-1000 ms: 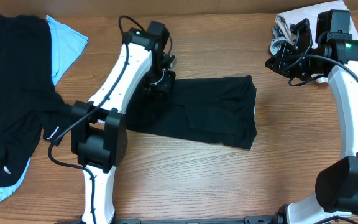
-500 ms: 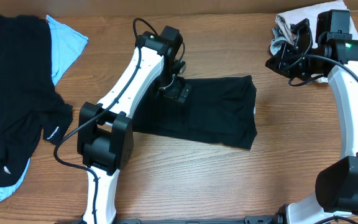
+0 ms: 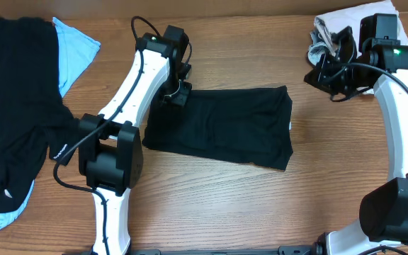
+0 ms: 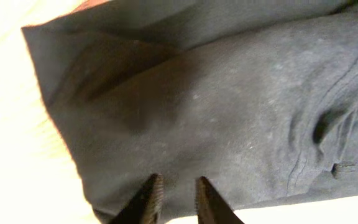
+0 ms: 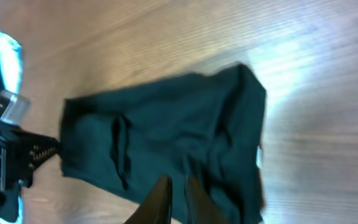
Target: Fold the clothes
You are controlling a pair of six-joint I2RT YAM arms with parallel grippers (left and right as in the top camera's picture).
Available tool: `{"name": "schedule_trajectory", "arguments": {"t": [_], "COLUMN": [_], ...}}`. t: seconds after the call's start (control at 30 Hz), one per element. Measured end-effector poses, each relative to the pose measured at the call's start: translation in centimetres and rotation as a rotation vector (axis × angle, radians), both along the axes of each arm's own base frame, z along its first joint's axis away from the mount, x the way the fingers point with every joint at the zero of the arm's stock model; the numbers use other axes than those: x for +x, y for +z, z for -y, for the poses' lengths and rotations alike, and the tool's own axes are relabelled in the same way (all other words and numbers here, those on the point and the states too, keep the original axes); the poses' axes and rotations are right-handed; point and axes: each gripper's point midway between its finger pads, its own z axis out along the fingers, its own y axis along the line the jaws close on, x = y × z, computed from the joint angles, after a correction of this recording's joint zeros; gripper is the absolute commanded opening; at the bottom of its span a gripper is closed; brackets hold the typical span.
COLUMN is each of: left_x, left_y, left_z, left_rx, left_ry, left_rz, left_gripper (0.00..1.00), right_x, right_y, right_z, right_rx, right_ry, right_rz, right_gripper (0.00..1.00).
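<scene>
The folded shirt (image 3: 225, 127) is black, one garment (image 3: 73, 49) light blue, the table (image 3: 261, 205) wood-grained brown.

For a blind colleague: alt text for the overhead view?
A folded black T-shirt lies on the table, the left gripper at its corner. The right gripper hovers near white and grey clothes; black and light-blue clothes lie left.

Free table (image 3: 211, 205) along my front edge
A folded black shirt (image 3: 225, 127) covers mid-table; a clothes pile (image 3: 13, 106) fills my left side.
</scene>
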Motion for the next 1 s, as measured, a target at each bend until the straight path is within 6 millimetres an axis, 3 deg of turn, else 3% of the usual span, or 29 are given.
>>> {"name": "schedule_trajectory", "arguments": {"t": [0.07, 0.1, 0.13, 0.27, 0.4, 0.5, 0.57, 0.77, 1.0], "left_x": [0.2, 0.3, 0.3, 0.3, 0.3, 0.3, 0.3, 0.3, 0.1], "left_y": [-0.1, -0.1, -0.1, -0.1, -0.1, -0.1, -0.1, -0.1, -0.1], "left_z": [0.4, 0.4, 0.6, 0.7, 0.7, 0.7, 0.7, 0.7, 0.7], "left_rx": [-0.005, -0.007, -0.009, -0.012, -0.014, -0.014, -0.014, -0.014, -0.011], "left_ry": [-0.006, -0.007, -0.009, -0.011, -0.011, -0.015, -0.011, -0.004, -0.004], "left_rz": [0.013, 0.017, 0.017, 0.019, 0.018, 0.018, 0.018, 0.017, 0.011], "left_gripper": [0.21, 0.22, 0.23, 0.27, 0.38, 0.68, 0.76, 0.91, 0.95], "right_x": [-0.4, -0.6, -0.8, -1.6, -2.4, -2.7, -2.7, -3.3, -4.3], "right_y": [-0.6, -1.0, -1.7, -5.8, -9.3, -10.9, -11.7, -14.9, -18.0], "right_z": [0.2, 0.3, 0.3, 0.1, -0.1, -0.2, -0.2, -0.2, -0.5], "right_rx": [-0.008, -0.01, -0.01, 0.006, 0.016, 0.02, 0.017, 0.002, 0.013], "right_ry": [-0.006, -0.008, -0.008, -0.008, -0.004, 0.0, 0.009, 0.032, 0.046], "right_rz": [-0.026, -0.041, -0.062, -0.154, -0.209, -0.21, -0.197, -0.167, -0.146], "right_gripper": [0.27, 0.47, 0.6, 1.0, 1.0, 1.0, 1.0, 1.0, 0.97]}}
